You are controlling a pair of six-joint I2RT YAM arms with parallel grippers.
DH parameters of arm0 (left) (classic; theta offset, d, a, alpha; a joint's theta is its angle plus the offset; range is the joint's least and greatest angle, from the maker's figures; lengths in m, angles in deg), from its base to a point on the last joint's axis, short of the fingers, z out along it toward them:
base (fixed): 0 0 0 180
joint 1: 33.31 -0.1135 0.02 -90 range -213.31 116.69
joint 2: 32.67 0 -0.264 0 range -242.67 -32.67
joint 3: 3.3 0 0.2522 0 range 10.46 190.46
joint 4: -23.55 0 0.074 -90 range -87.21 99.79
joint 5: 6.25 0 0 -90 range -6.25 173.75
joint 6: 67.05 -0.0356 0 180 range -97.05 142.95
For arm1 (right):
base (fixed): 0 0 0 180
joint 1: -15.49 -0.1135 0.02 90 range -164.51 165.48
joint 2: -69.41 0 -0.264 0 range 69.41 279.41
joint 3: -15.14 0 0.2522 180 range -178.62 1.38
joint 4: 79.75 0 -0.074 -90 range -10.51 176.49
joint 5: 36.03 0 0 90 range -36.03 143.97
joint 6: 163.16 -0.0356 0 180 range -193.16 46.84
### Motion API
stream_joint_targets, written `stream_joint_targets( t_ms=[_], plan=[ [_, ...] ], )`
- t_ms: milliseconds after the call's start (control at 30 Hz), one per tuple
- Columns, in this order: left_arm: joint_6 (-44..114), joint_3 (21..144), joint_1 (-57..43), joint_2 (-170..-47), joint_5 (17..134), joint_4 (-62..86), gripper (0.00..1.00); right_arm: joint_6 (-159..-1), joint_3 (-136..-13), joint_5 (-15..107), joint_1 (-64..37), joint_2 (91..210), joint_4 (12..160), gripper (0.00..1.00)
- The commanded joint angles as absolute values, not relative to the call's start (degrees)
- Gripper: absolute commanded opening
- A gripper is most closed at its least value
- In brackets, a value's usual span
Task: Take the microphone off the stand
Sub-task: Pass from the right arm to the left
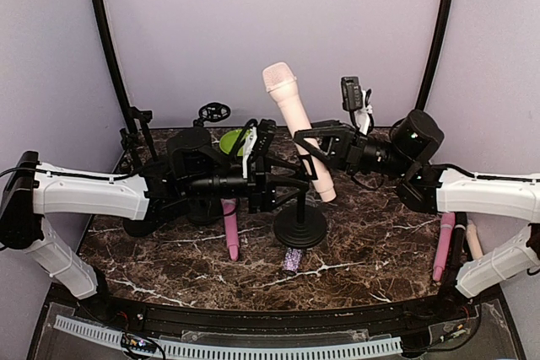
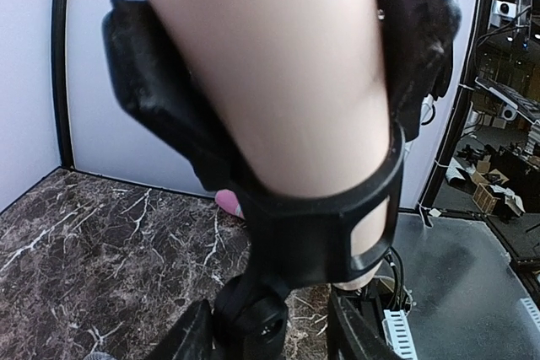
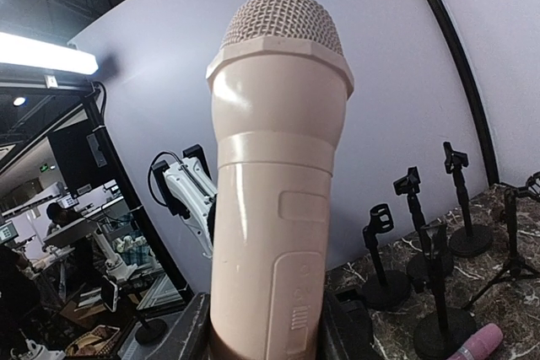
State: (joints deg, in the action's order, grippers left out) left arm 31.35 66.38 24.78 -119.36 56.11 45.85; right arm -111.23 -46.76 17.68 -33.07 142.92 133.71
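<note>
Microphone (image 1: 294, 120) in right jaws' clamp, left jaws around stand (image 1: 299, 227) stem, pink microphones on table (image 1: 371, 250).

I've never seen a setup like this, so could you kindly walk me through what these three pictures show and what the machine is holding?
Two white-and-black robot arms are bolted at the near edge of a dark marbled table. The overhead picture looks down from behind them; the other two come from cameras on each wrist.

The right gripper is closed around the body of a tall peach-coloured microphone, which still sits in the clip of a black round-based stand. The right wrist view looks up along that microphone.

The left gripper reaches the stand's stem just below the clip; whether it grips is unclear. Its camera shows the clip hugging the microphone.

Also on the table: two pink microphones lying flat and spare black stands.
</note>
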Motion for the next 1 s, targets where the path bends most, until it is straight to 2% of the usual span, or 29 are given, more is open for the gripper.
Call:
stream_joint_targets(
  t_ms=[0, 67, 267, 400, 533, 567, 633, 700, 767, 967],
  plan=[
    [31.2, 66.9, 25.3, -120.0, 55.3, 48.4, 0.46, -112.3, -49.6, 18.4, -33.8, 142.2, 143.4, 0.02],
    [31.2, 67.0, 25.4, -120.2, 55.2, 48.5, 0.43, -112.3, -49.4, 18.5, -33.8, 142.1, 143.5, 0.02],
    [31.3, 67.6, 25.8, -120.6, 54.7, 48.9, 0.23, -112.4, -48.6, 19.1, -34.0, 142.2, 143.8, 0.02],
    [31.5, 67.6, 26.1, -120.4, 55.4, 49.0, 0.03, -111.9, -47.1, 20.5, -34.0, 141.6, 143.6, 0.03],
    [31.6, 65.6, 26.2, -118.6, 58.0, 49.3, 0.00, -109.5, -45.4, 23.1, -34.0, 140.0, 141.3, 0.12],
    [31.6, 64.6, 26.2, -118.2, 58.4, 49.4, 0.00, -109.0, -45.0, 23.7, -34.0, 139.5, 140.6, 0.15],
    [31.4, 63.4, 26.2, -117.1, 59.8, 49.3, 0.00, -107.8, -44.2, 25.2, -34.0, 138.5, 139.1, 0.28],
    [31.1, 62.6, 26.2, -116.1, 61.3, 48.9, 0.00, -106.7, -43.5, 26.7, -34.0, 137.5, 137.5, 0.48],
    [30.9, 61.7, 26.2, -115.3, 63.5, 48.6, 0.00, -105.4, -43.1, 28.1, -34.0, 136.7, 135.5, 0.63],
    [30.5, 60.0, 26.2, -113.4, 69.9, 46.9, 0.00, -100.5, -43.4, 32.5, -33.9, 134.0, 127.0, 0.88]
  ],
)
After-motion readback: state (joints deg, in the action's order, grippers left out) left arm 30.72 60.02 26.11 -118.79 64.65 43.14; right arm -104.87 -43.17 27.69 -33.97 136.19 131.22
